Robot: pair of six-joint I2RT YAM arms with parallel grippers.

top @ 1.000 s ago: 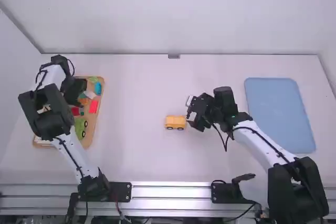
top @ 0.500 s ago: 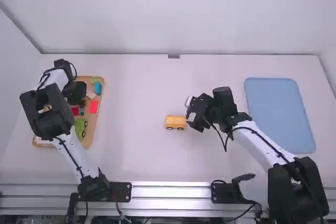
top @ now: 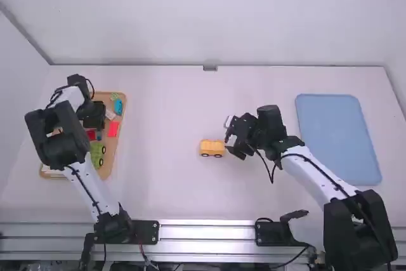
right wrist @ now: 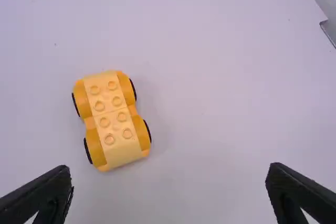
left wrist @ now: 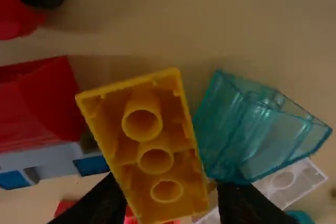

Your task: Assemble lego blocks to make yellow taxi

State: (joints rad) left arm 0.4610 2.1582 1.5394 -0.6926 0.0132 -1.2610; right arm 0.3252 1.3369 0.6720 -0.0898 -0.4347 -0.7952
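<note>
In the high view my left gripper point(top: 94, 118) is over the wooden tray point(top: 115, 150). My left gripper point(left wrist: 167, 200) in the left wrist view is open, its fingers on either side of a yellow block point(left wrist: 184, 169) turned hollow underside out; a narrow gap shows beside one finger. A clear teal block point(left wrist: 252, 129) lies close by. My right gripper point(top: 232, 143) is above the table beside the yellow car base point(top: 212, 148). The right wrist view has my right gripper point(right wrist: 169, 192) wide open with nothing between its fingers, and the studded, wheeled car base point(right wrist: 111, 121) ahead of them.
Around the yellow block lie a red block point(left wrist: 39, 106), a grey piece with blue windows point(left wrist: 55, 163), a clear plate point(left wrist: 286, 184) and a red wheeled piece point(left wrist: 18, 9). A green wheeled piece point(top: 97, 153) sits in the tray. A blue mat point(top: 336, 138) is at the right.
My left gripper has moved slightly down over the tray, now covering the spot where an orange piece showed. The right arm and the car base have not moved.
</note>
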